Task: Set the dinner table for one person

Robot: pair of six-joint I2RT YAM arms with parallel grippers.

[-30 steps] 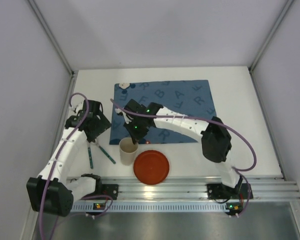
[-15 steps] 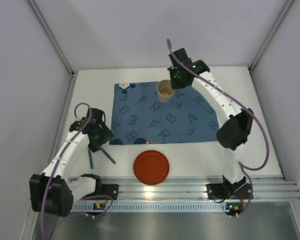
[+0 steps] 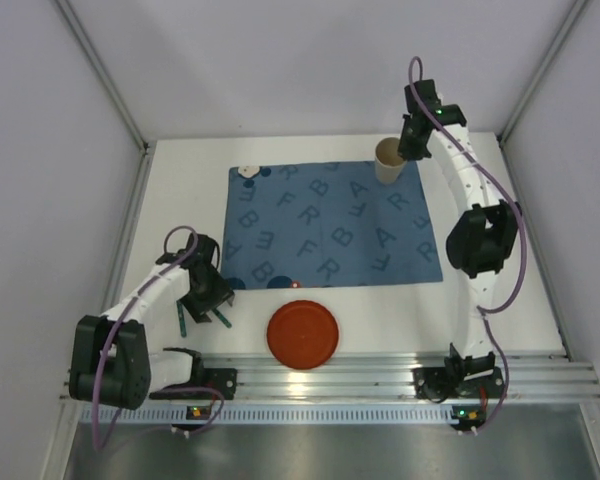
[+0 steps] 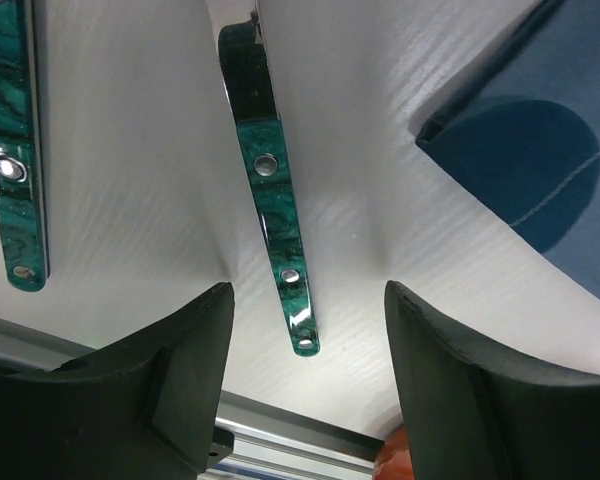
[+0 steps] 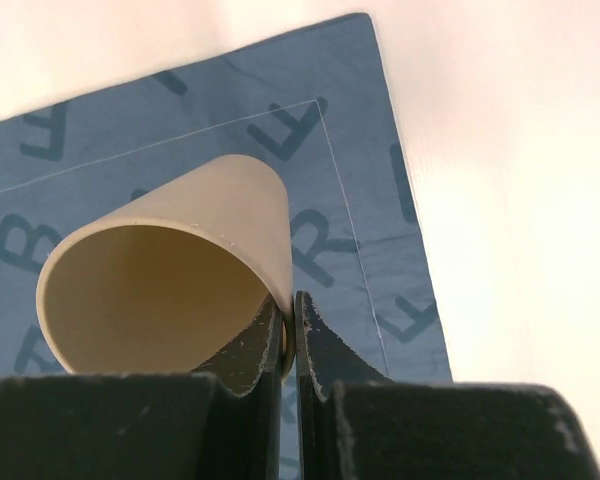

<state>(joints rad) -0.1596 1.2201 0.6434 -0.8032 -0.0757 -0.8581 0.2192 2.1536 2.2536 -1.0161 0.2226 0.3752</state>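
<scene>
The white table (image 3: pixel 500 290) is filling the scene, its ribbed rail (image 3: pixel 380 375) running along the near edge. A blue lettered mat (image 3: pixel 330 225) is lying on its middle. The right claw (image 5: pixel 290 310) is reaching to the mat's far right corner and is clenching the wall of a beige cup (image 5: pixel 170 270), 1 finger inside the rim and 1 outside. The cup is tilting over the mat; whether its base is touching cannot be told. A red plate (image 3: pixel 303 335) is sitting on the bare table, between the mat and the rail. At the near left, the left claw (image 4: pixel 308 300) is hanging low with its fingers (image 4: pixel 180 370) released and spread, straddling the end of a green-handled utensil (image 4: pixel 275 215) without touching it. A 2nd utensil (image 4: pixel 10 150) is lying just left of it.
</scene>
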